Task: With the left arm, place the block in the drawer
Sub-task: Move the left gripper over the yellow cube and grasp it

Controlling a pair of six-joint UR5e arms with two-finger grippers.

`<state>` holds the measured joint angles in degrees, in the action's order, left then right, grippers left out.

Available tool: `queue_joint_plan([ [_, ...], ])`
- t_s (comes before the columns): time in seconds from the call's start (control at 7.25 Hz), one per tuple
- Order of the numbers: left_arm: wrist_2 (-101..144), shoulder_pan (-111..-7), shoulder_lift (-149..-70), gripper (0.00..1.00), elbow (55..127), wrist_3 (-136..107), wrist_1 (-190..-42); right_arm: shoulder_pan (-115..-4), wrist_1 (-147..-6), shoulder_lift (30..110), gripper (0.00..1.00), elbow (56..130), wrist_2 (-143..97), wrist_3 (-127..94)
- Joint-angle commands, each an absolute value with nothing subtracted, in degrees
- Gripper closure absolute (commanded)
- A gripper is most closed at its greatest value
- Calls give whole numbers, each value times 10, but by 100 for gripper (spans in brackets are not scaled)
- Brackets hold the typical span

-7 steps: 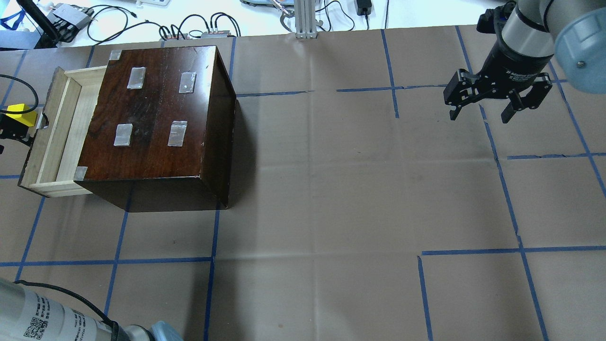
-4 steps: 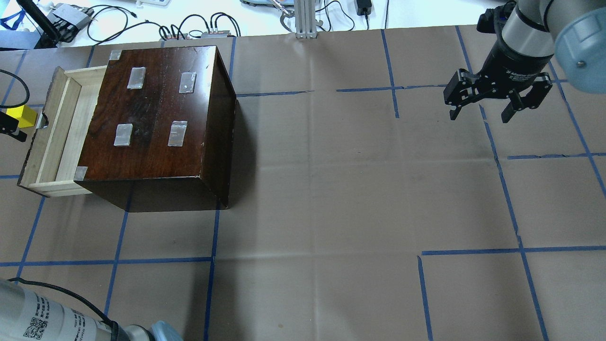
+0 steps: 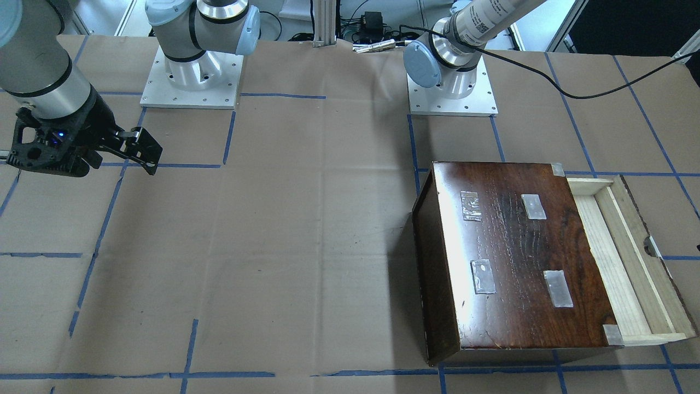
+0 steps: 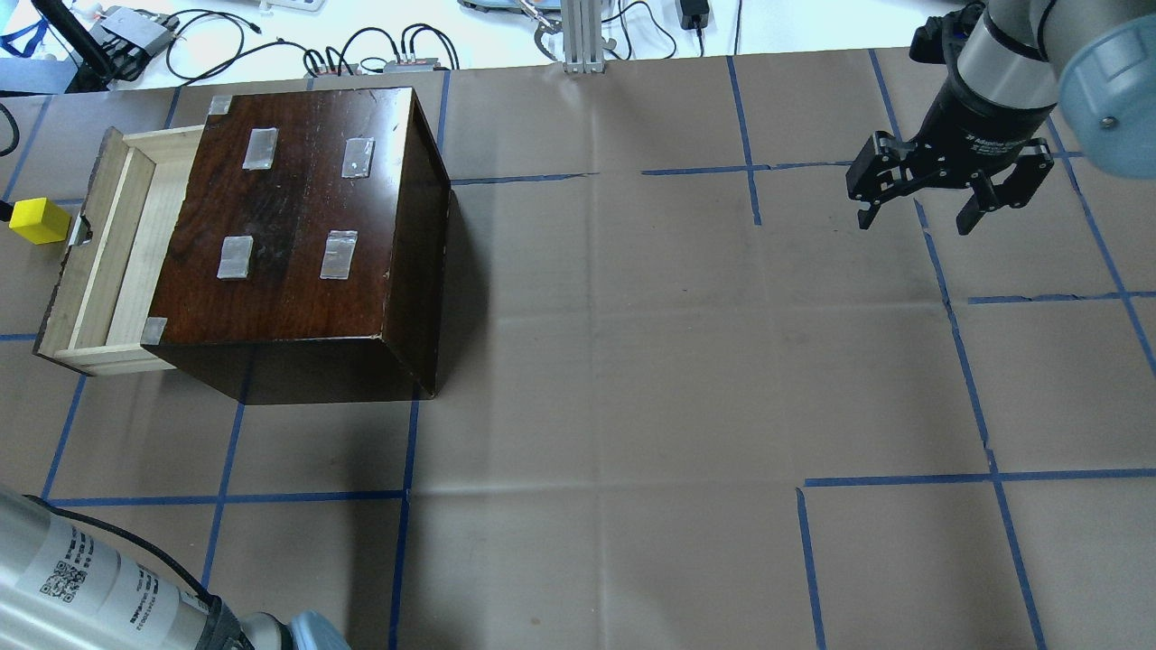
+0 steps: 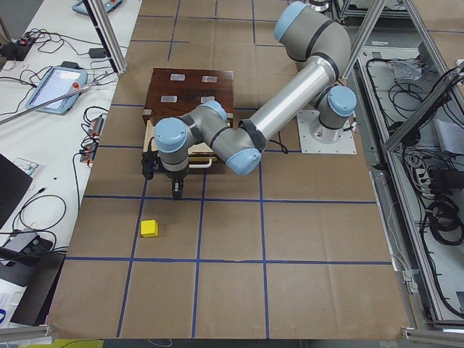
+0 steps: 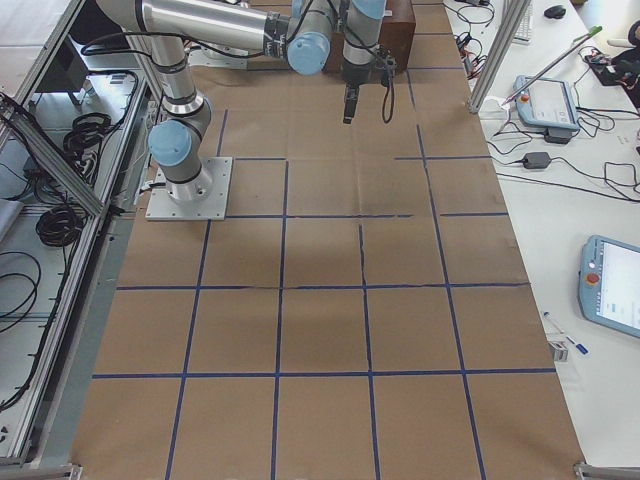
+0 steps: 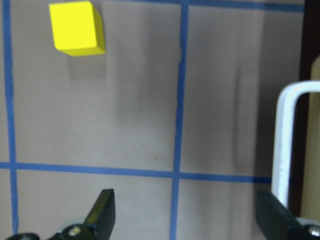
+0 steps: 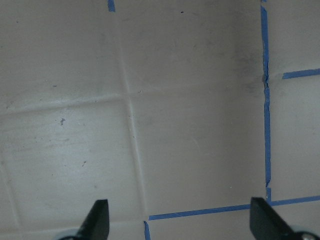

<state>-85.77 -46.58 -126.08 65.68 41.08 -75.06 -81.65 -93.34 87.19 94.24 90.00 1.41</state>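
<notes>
Though apart, one block (image 4: pixel 39 221), one drawer (image 4: pixel 101 271), one cabinet (image 4: pixel 298 226).

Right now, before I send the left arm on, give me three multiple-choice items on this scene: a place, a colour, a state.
1. Where is the yellow block?
A) on the table paper, outside the drawer front
B) inside the drawer
C) on the cabinet top

2. What colour are the tape lines on the paper?
A) red
B) blue
C) white

3. What state is the left gripper in?
A) shut on the block
B) shut, empty
C) open, empty

Answers:
1 A: the overhead view shows it on the paper beside the drawer's notched front.
2 B: every grid line is blue.
3 C: the left wrist view shows the jaws apart, with nothing between them.
</notes>
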Motion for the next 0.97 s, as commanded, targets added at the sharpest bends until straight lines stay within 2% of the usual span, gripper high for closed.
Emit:
queue_joint_plan([
  [0.0, -857, -466, -1343, 2, 573, 416, -751, -817, -933, 872, 0, 942, 900, 14],
  [0.55, -860, -466, -1445, 2, 463, 415, -751, -817, -933, 872, 0, 942, 900, 14],
  [0.83, -857, -466, -1476, 2, 438, 410, -751, -817, -933, 872, 0, 942, 900, 14],
])
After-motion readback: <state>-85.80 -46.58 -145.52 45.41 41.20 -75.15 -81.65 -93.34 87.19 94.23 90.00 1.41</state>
